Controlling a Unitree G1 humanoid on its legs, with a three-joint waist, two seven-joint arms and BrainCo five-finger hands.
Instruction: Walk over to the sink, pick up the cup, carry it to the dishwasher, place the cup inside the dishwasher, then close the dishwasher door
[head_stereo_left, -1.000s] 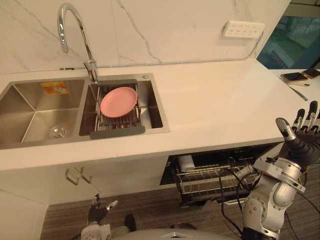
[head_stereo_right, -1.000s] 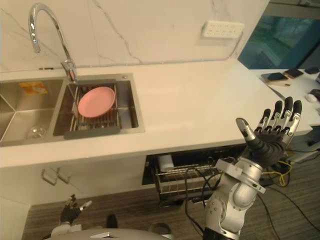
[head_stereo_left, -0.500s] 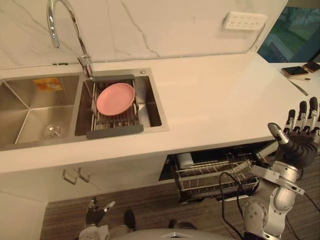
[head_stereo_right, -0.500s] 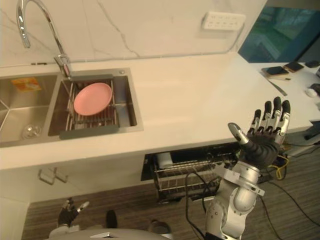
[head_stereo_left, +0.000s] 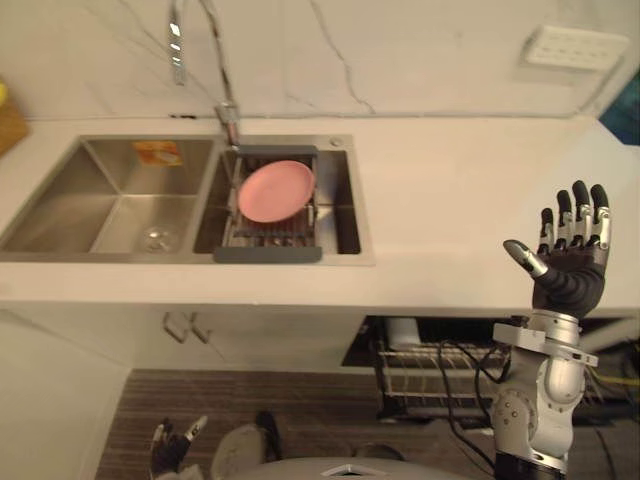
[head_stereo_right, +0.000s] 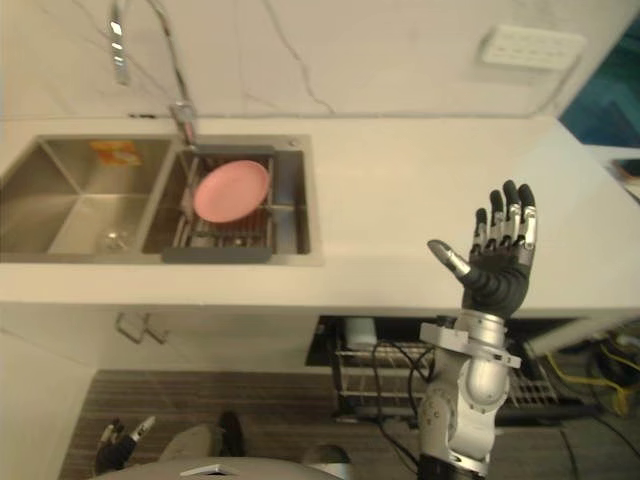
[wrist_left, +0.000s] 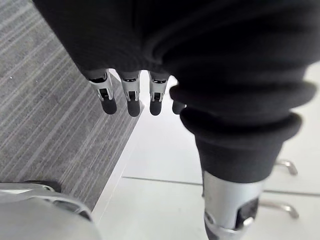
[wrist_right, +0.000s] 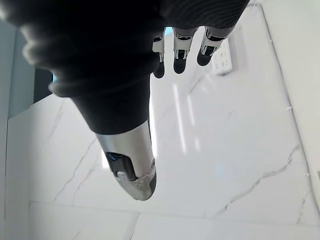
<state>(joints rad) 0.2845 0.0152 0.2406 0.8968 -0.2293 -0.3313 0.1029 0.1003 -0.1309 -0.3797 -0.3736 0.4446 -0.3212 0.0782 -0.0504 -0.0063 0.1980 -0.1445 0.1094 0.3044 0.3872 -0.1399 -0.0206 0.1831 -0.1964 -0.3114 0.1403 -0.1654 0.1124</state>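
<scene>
The steel double sink (head_stereo_left: 120, 215) is set in the white counter (head_stereo_left: 450, 200). A pink plate (head_stereo_left: 275, 190) lies on a wire rack across the sink's right basin. The left basin shows a drain and an orange sticker. Under the counter the dishwasher's wire rack (head_stereo_left: 440, 365) stands pulled out, with a white cup-shaped object (head_stereo_left: 403, 332) at its left end. My right hand (head_stereo_left: 570, 265) is raised in front of the counter's edge, open, palm up and holding nothing. My left hand (head_stereo_left: 170, 447) hangs low by the floor, open, with straight fingers (wrist_left: 131, 97).
A curved tap (head_stereo_left: 215, 60) rises behind the sink. A white socket strip (head_stereo_left: 580, 47) is fixed to the marble wall at the back right. White cupboard doors with metal handles (head_stereo_left: 185, 325) run under the sink. The floor is grey-striped.
The camera has swung left, so the sink now sits nearer the picture's middle. My right hand has sunk a little and stays open. The left hand still hangs low.
</scene>
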